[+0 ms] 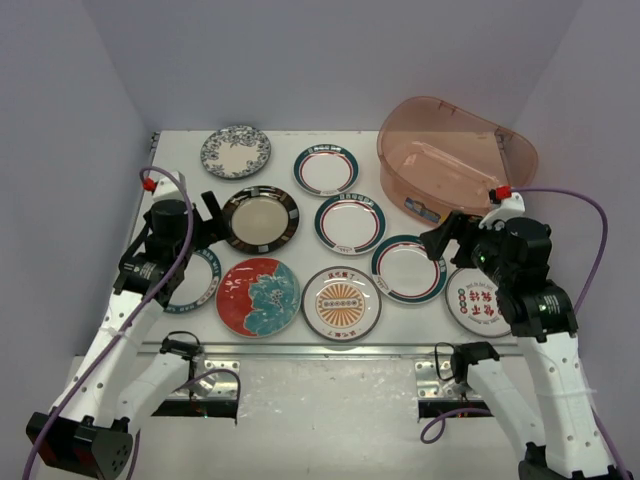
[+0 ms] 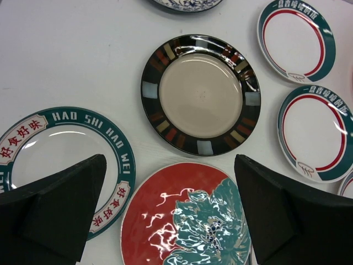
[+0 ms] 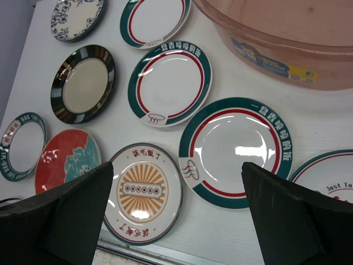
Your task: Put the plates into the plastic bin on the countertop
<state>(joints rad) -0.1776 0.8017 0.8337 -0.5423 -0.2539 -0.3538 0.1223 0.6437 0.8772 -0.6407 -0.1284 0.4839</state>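
Note:
Several small plates lie flat on the white countertop (image 1: pixel 180 165): a blue floral plate (image 1: pixel 235 151), three teal-and-red rimmed plates (image 1: pixel 326 169) (image 1: pixel 350 223) (image 1: pixel 409 268), a dark-rimmed plate (image 1: pixel 260 219), a red-and-teal floral plate (image 1: pixel 258 297), an orange sunburst plate (image 1: pixel 341 302), a red-lettered plate (image 1: pixel 480 300) and a teal-lettered plate (image 1: pixel 197 283). The pinkish plastic bin (image 1: pixel 455 160) stands at the back right, with no plate in it. My left gripper (image 2: pixel 169 165) is open and empty above the red floral plate (image 2: pixel 185 218). My right gripper (image 3: pixel 177 168) is open and empty above a teal-rimmed plate (image 3: pixel 237 150).
A metal strip (image 1: pixel 330 347) runs along the countertop's near edge. Pale lavender walls close in the left, back and right sides. The bin's near wall carries a small label (image 3: pixel 265 61). Purple cables loop beside both arms.

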